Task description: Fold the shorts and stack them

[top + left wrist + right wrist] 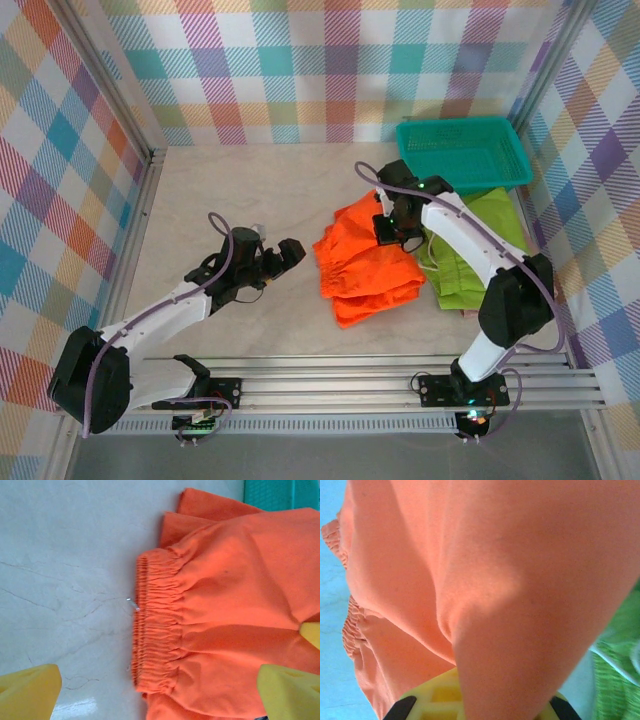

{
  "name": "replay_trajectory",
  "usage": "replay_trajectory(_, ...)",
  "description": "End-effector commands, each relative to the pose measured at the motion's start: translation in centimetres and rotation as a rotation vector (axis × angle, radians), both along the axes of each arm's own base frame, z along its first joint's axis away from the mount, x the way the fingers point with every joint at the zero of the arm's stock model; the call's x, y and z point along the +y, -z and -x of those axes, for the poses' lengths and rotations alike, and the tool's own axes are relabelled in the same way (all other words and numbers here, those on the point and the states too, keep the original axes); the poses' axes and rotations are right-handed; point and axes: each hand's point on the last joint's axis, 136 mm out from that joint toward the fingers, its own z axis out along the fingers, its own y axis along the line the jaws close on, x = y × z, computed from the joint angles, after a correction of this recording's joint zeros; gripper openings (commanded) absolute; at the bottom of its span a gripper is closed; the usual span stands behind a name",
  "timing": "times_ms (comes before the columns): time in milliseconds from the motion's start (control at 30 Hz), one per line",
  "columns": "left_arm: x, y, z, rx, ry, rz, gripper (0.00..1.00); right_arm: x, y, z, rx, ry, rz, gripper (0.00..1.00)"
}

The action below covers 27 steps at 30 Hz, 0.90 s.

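Note:
The bright orange shorts (pixel 365 262) lie crumpled in the middle of the table, gathered waistband (pixel 157 630) toward the left. My right gripper (pixel 388 228) is shut on a fold of orange fabric (pixel 495 580) at their upper right edge; the cloth drapes over its yellow fingers (pixel 435 695). The lime green shorts (pixel 470 250) lie just right of the orange pair, partly under my right arm, and their edge (pixel 620 675) is in the right wrist view. My left gripper (pixel 290 252) hovers open just left of the waistband, its yellow fingertips (pixel 30 690) spread wide with nothing between them.
A teal plastic basket (pixel 465 150) stands at the back right, behind the green shorts. Checked cloth walls with metal frame posts (pixel 150 160) enclose the table. Bare tabletop (pixel 240 190) stretches to the left and back of the orange shorts.

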Motion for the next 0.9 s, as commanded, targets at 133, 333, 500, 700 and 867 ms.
replay_trajectory(133, -0.3, -0.1, -0.1, -0.004, 0.008, 0.035, 1.00, -4.8, -2.9, 1.6, 0.007, 0.008, 0.242, 0.00)
replay_trajectory(333, -0.5, -0.2, -0.1, -0.005, 0.015, 0.043, 1.00, -5.9, -5.2, 1.1, -0.024, 0.014, 0.309, 0.00)
replay_trajectory(500, -0.6, -0.4, -0.1, -0.008, 0.024, 0.051, 1.00, -6.6, -6.1, 0.5, -0.035, 0.027, 0.337, 0.00)
replay_trajectory(700, -0.8, -0.3, 0.0, -0.005, 0.038, 0.052, 1.00, -7.4, -7.5, -0.1, -0.048, 0.060, 0.339, 0.00)
replay_trajectory(867, -0.8, -0.3, 0.0, -0.005, 0.041, 0.052, 1.00, -8.6, -8.8, -0.5, -0.066, 0.089, 0.346, 0.00)
